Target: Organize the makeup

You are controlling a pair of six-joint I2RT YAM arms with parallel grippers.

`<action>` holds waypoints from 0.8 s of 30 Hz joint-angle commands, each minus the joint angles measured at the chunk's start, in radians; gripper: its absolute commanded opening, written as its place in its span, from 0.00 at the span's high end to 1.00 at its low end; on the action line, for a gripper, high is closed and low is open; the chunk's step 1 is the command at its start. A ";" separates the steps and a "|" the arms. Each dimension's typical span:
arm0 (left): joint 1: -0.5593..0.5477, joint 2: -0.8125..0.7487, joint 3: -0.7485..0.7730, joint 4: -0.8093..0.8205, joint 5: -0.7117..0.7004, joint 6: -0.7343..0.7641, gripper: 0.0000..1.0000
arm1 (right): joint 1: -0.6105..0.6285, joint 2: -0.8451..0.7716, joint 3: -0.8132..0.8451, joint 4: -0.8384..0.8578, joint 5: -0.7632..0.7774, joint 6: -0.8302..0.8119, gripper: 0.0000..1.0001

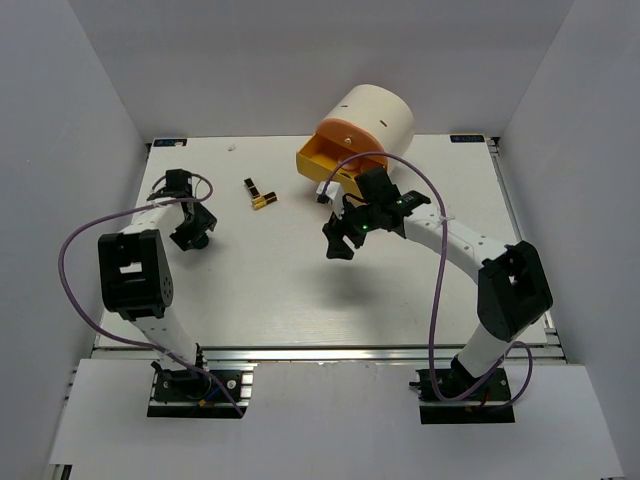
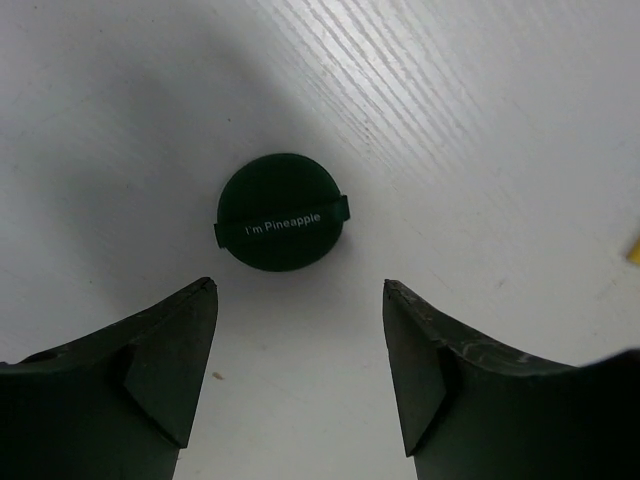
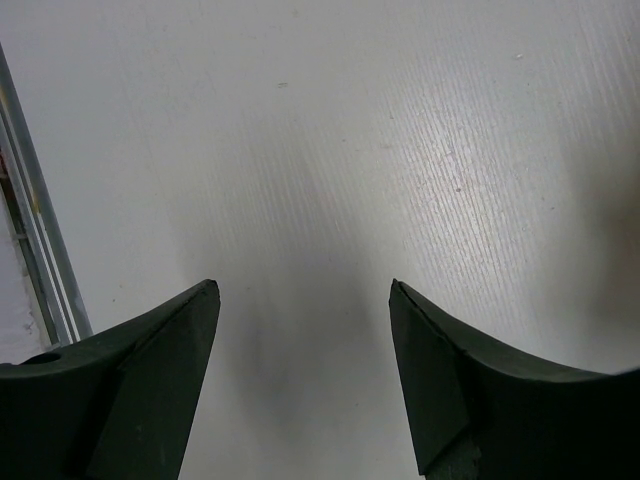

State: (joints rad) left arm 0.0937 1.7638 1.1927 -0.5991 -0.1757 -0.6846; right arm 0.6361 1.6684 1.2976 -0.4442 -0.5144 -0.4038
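Observation:
A dark green disc point(image 2: 282, 211) printed "I'm Pineapple" lies flat on the white table, just ahead of my left gripper point(image 2: 300, 290). That gripper is open, with only bare table between its fingers. From above, the left gripper point(image 1: 190, 232) hangs over the left side of the table and partly covers the disc. Two black-and-gold lipstick tubes point(image 1: 260, 194) lie in an L shape at the back, just left of centre. My right gripper point(image 1: 340, 240) hovers mid-table, open and empty; its wrist view shows the same gripper point(image 3: 303, 290) over bare table.
A big cream cylinder point(image 1: 372, 118) stands at the back right with its orange drawer point(image 1: 335, 160) pulled out toward the right arm. A small white piece point(image 1: 325, 189) of the right arm shows below the drawer. The table's metal rail point(image 3: 40, 250) runs along the left of the right wrist view.

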 commanded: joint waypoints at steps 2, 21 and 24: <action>0.020 0.032 0.039 0.001 -0.022 0.030 0.23 | 0.002 -0.038 -0.001 0.010 0.010 -0.015 0.26; 0.047 0.141 0.048 0.041 0.025 0.039 0.64 | -0.003 -0.053 -0.006 -0.024 0.033 -0.050 0.26; 0.049 0.111 0.030 0.065 0.047 0.036 0.77 | -0.004 -0.059 -0.006 -0.027 0.036 -0.053 0.25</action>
State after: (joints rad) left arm 0.1375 1.8854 1.2289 -0.5800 -0.1661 -0.6449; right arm 0.6353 1.6588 1.2949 -0.4576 -0.4808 -0.4408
